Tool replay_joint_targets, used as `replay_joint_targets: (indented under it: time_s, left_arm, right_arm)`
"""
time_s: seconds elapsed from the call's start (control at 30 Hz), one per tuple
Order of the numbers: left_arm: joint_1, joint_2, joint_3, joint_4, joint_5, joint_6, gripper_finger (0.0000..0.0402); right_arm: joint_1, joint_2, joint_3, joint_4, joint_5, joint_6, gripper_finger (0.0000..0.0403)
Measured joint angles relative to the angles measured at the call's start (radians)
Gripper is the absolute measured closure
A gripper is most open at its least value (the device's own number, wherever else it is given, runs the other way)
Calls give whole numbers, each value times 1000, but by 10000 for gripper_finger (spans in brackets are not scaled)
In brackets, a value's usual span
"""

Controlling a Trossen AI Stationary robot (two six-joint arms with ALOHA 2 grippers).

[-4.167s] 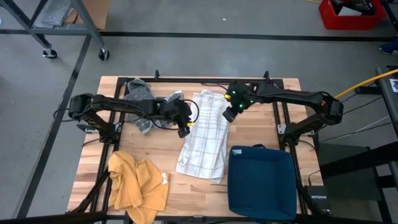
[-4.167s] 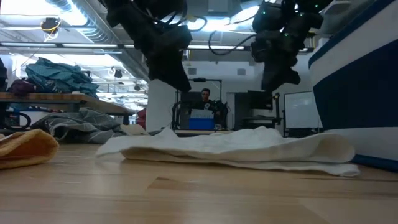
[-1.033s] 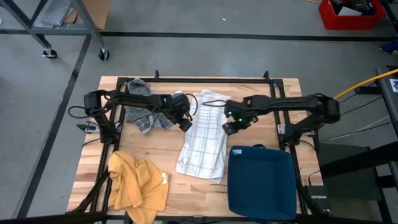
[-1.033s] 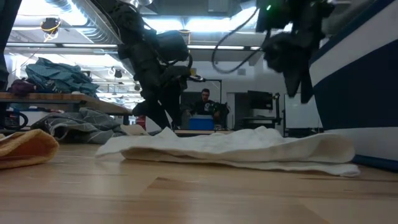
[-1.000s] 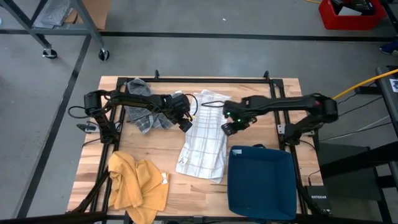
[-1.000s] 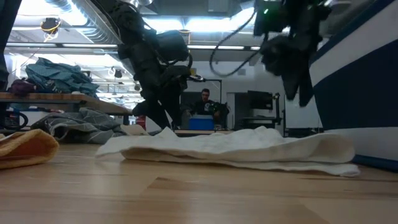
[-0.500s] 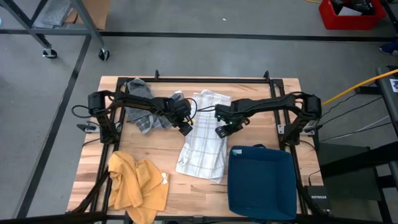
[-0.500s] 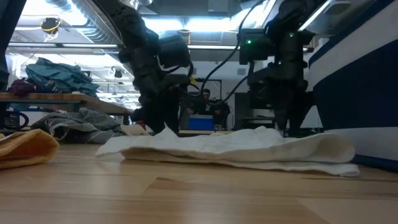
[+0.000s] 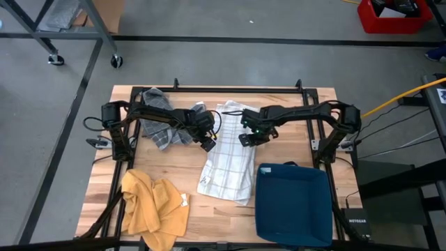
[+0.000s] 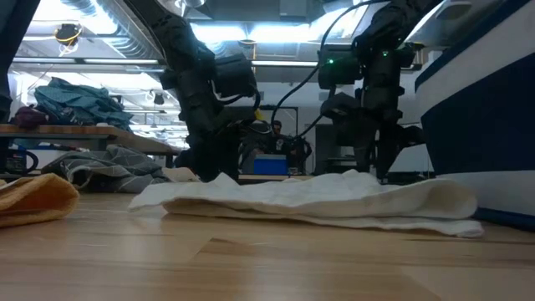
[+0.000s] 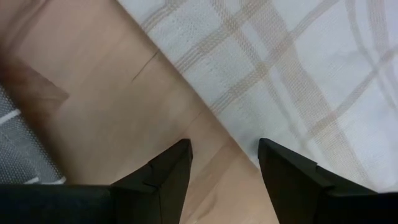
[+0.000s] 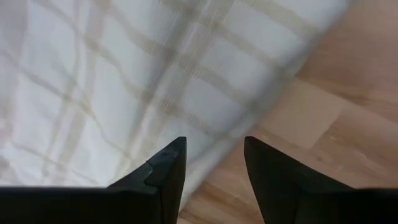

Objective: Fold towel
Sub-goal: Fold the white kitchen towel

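Observation:
The white checked towel [image 9: 230, 153] lies on the wooden table [image 9: 174, 167] as a long strip running from far to near, and shows as a low, rumpled band [image 10: 318, 201] in the low view. My left gripper [image 9: 208, 145] stands open, low over the towel's left edge [image 11: 205, 109], one finger over wood and one over cloth. At the towel's right edge [image 12: 249, 112] my right gripper [image 9: 245, 139] is also open, its fingers pointing down. My left gripper [image 11: 224, 149] straddles the towel's left edge from above; I cannot tell whether its fingertips touch the cloth. My right gripper [image 12: 214, 146] straddles the towel's right edge from above; whether it touches the cloth cannot be told either.
A blue bin [image 9: 293, 203] stands at the near right, close to the towel's near end. A yellow cloth [image 9: 155, 206] lies at the near left and a grey cloth [image 9: 159, 120] at the far left behind my left arm. Bare wood shows between towel and yellow cloth.
My right gripper has moved toward the table's near side and come down from above the towel to its right edge. The towel has stayed where it was.

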Motion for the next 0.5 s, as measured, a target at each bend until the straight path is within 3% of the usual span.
replay_joint_targets:
  time_s: [0.27, 0.5]
  left_arm:
    - [3, 2, 0, 3, 2, 22, 219]
    - [3, 2, -1, 6, 2, 49, 219]
  right_arm:
    - [-1, 0, -25, -5, 44, 55, 237]
    - [-1, -6, -186, 271, -42, 228, 237]
